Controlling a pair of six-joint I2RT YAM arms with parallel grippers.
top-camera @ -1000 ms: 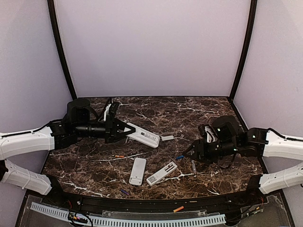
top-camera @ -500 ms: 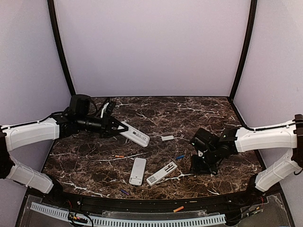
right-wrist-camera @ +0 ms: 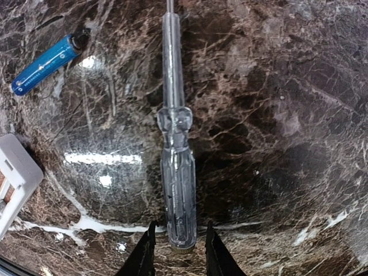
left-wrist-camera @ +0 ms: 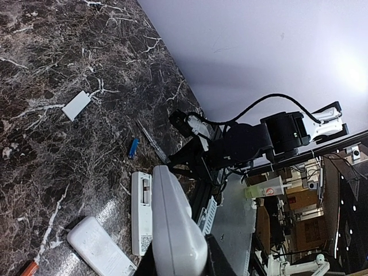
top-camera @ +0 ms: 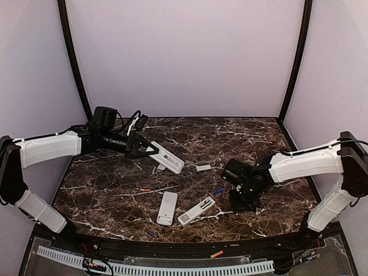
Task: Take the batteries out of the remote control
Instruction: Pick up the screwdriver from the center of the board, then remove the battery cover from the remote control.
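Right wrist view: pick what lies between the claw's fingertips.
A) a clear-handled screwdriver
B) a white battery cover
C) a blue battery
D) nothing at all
A: the clear-handled screwdriver lies on the marble with its handle end between the fingertips of the right claw, while the blue battery sits apart at the upper left.

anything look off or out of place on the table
One orange battery lies off the table, in the trough past its near edge. On the marble, a blue battery lies loose near a clear screwdriver, and a small white cover sits on its own.
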